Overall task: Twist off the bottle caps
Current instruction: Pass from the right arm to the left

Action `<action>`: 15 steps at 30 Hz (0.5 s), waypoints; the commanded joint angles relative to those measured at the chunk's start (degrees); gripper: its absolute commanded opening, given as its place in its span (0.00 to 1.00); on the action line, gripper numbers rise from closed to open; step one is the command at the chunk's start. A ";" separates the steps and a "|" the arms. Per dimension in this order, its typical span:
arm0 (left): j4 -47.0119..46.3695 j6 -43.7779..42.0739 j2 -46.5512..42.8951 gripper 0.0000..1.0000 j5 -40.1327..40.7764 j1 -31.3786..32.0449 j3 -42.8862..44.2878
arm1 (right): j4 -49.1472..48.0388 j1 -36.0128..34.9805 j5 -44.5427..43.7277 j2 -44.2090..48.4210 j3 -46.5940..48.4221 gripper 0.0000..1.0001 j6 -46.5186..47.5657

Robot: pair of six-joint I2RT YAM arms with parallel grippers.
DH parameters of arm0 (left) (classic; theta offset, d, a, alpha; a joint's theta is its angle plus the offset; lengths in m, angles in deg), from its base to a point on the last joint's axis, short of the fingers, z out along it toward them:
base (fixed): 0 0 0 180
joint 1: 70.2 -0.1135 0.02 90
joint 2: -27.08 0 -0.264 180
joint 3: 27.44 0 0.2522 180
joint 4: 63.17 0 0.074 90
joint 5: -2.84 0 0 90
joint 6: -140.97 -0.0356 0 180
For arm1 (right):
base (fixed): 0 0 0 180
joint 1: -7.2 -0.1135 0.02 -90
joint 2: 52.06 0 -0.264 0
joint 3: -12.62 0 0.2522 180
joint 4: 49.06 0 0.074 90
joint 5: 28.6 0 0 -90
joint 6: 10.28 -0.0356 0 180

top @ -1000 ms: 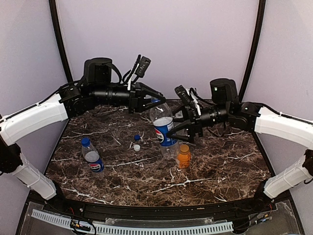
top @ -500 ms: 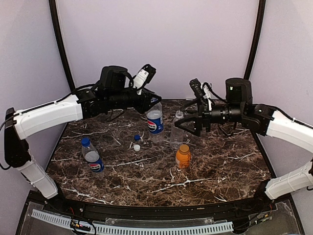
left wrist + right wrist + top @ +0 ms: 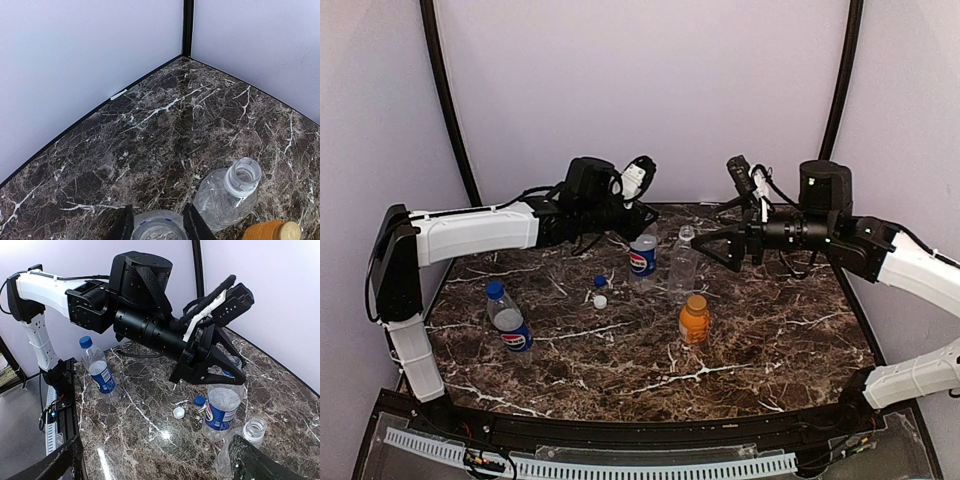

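Left pincer (image 3: 643,230) clamps one of four bottles (image 3: 642,260); two loose caps (image 3: 601,283).

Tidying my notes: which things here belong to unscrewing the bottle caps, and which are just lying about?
Job: open Pepsi bottle, unlabelled clear bottle, orange bottle, capped blue-label bottle, loose blue cap, loose white cap.
Lying about: white slotted strip.

Glossy marble-look table (image 3: 770,330) (clear plastic bottle (image 3: 642,262)).
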 commanded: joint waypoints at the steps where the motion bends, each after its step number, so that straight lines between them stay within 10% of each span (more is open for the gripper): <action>1: -5.46 1.48 -0.33 0.00 0.12 -0.42 0.37 | 0.00 0.66 -1.36 0.76 -1.01 0.98 -0.32; 15: -5.64 3.33 2.04 0.10 0.12 -0.82 -0.79 | -0.43 0.91 -1.45 0.21 -1.57 0.98 -0.56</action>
